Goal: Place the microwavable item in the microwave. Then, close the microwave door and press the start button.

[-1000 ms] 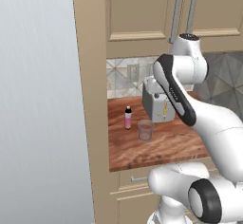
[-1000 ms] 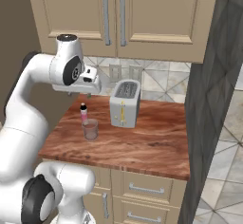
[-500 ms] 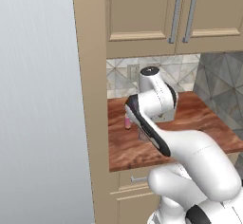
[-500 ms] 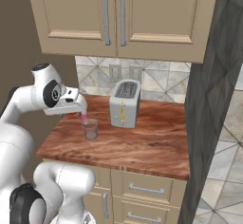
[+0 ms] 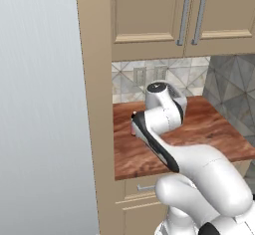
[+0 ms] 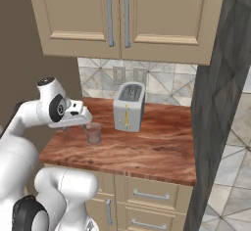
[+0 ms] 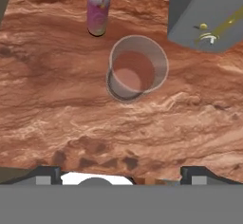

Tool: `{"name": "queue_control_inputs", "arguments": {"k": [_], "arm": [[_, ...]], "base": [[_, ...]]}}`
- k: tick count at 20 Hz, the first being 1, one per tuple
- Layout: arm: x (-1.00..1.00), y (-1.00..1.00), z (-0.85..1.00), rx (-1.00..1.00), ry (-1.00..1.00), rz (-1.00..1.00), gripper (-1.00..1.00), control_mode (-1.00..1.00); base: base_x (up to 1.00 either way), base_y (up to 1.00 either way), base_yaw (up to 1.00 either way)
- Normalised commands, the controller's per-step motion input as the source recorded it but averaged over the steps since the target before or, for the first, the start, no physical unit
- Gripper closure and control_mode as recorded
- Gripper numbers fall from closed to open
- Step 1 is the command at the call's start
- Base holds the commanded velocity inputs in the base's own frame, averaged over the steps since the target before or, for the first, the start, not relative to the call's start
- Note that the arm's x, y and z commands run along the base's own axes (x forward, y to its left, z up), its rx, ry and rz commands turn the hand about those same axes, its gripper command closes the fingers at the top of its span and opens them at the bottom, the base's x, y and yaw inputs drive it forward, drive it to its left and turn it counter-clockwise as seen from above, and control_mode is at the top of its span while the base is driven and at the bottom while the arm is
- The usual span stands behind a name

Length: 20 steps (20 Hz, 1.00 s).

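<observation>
Gripper (image 7: 121,173) was spread wide and released, grasping nothing, with the tumbler cup (image 7: 136,68) standing upright on the wooden counter (image 7: 57,104) ahead of and between the fingertips (image 7: 47,173), apart from them, the pink-labelled bottle (image 7: 98,7) just beyond it and the grey toaster (image 7: 209,14) alongside.

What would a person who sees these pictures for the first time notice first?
The white arm dominates both base views, bent low over a reddish wooden counter, its open gripper hovering above a translucent pinkish tumbler cup. A small bottle with a pink label stands just beyond the cup, apart from it. A grey toaster stands on the counter under beige wall cabinets.
</observation>
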Motion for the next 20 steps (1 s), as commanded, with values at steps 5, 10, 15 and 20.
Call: {"name": "queue_control_inputs", "arguments": {"k": [5, 10, 15, 20], "arm": [[0.31, 0.00, -0.29, 0.00, 0.13, 0.07, -1.00, -1.00], [0.32, 0.00, -0.32, 0.00, 0.13, 0.08, -1.00, -1.00], [0.26, 0.00, -0.27, 0.00, 0.14, 0.07, -1.00, -1.00], [0.25, 0.00, -0.27, 0.00, 0.13, 0.06, -1.00, -1.00]], "base": [[0.00, 0.00, 0.00], [0.00, 0.00, 0.00], [0.00, 0.00, 0.00], [0.00, 0.00, 0.00]]}}
